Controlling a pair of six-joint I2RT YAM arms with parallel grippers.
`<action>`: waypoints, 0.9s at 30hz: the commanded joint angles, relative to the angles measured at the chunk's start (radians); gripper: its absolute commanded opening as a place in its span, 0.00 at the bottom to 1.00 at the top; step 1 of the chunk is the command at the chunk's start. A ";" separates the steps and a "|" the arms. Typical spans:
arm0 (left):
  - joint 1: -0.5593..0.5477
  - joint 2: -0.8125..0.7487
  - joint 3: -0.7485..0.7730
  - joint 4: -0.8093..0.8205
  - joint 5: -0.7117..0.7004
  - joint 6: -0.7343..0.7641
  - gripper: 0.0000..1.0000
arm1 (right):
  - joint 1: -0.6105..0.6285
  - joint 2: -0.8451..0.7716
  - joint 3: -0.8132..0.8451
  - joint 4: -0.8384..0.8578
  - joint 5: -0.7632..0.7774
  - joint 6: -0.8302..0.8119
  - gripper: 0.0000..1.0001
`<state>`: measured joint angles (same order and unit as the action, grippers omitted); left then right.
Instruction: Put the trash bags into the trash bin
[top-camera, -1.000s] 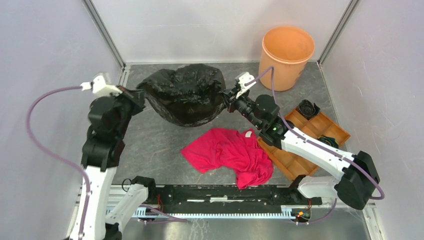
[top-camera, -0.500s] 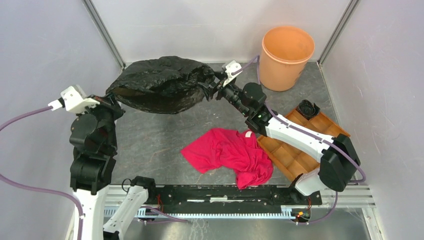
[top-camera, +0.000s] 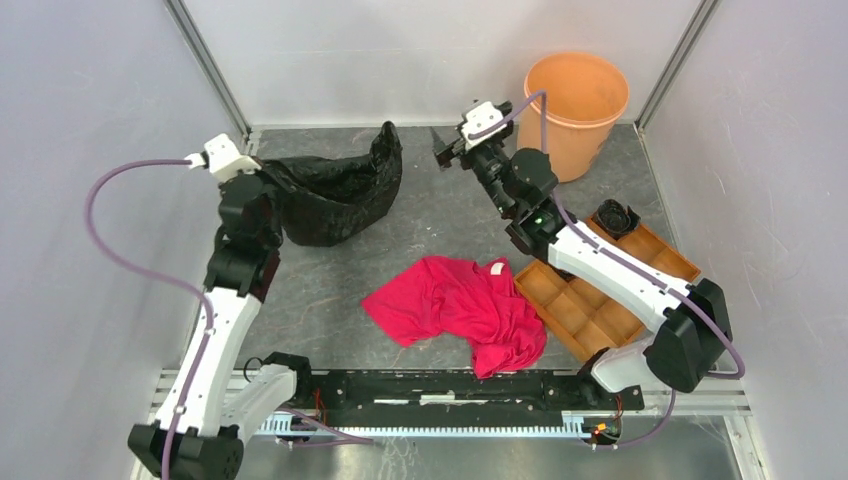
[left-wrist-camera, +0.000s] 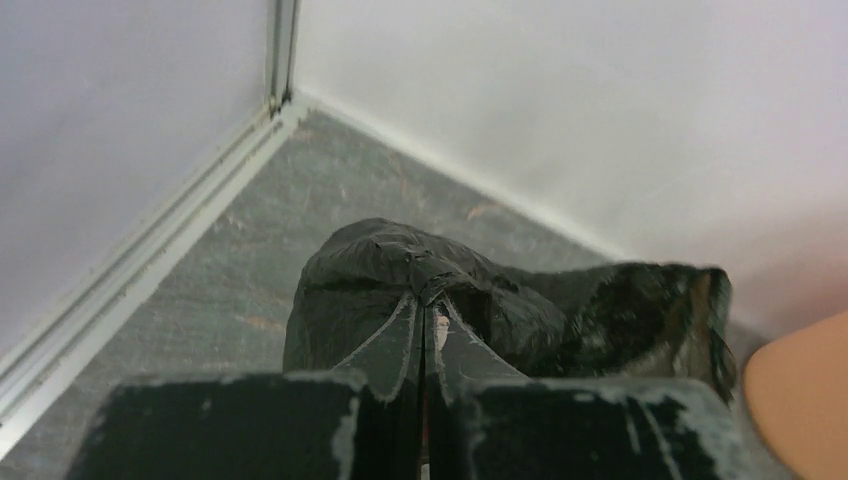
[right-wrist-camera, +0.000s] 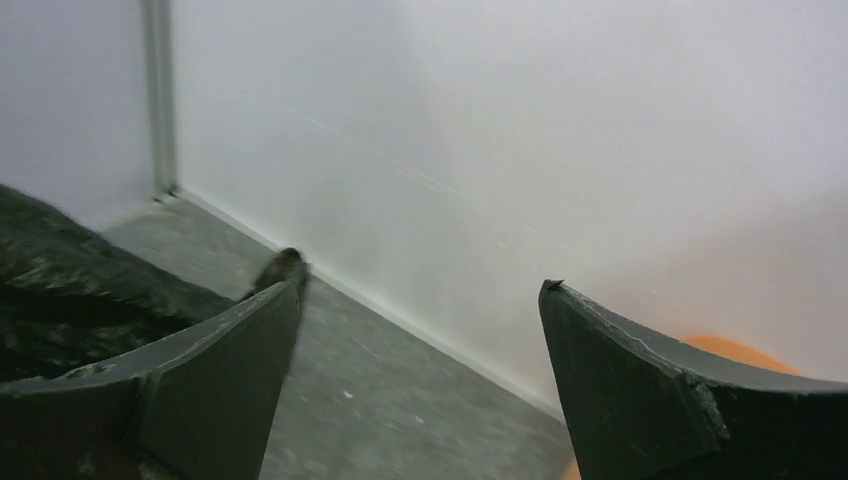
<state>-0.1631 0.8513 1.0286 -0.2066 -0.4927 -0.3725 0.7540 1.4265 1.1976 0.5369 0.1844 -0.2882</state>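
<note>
The left hand (left-wrist-camera: 428, 318) pinched the trash bag (top-camera: 335, 195) (fingers pressed together), while the right hand (right-wrist-camera: 420, 285) stood wide apart, empty.

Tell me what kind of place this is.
Likely a robotics lab test cell: plain pale panel walls on metal posts box in a grey tabletop, the left arm and right arm are mounted at its near edge, and a round pale-orange plastic bin serves as prop.

Left gripper (top-camera: 265, 178) pinched tight on trash bag (top-camera: 335, 190), well left of trash bin (top-camera: 590, 135). Right gripper (top-camera: 446, 150) spread wide, empty, just left of bin.
</note>
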 joint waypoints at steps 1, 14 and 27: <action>0.011 0.062 -0.072 0.151 0.044 -0.049 0.02 | -0.106 -0.022 0.051 -0.136 0.111 -0.059 0.98; 0.026 0.148 -0.106 0.125 0.157 -0.055 0.02 | -0.410 0.294 0.513 -0.627 0.158 -0.049 0.98; 0.027 0.144 -0.096 0.115 0.176 -0.059 0.02 | -0.471 0.639 0.811 -0.643 0.165 -0.076 0.98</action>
<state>-0.1413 1.0065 0.9253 -0.1295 -0.3241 -0.3885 0.2787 2.0716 1.9968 -0.1535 0.3080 -0.3386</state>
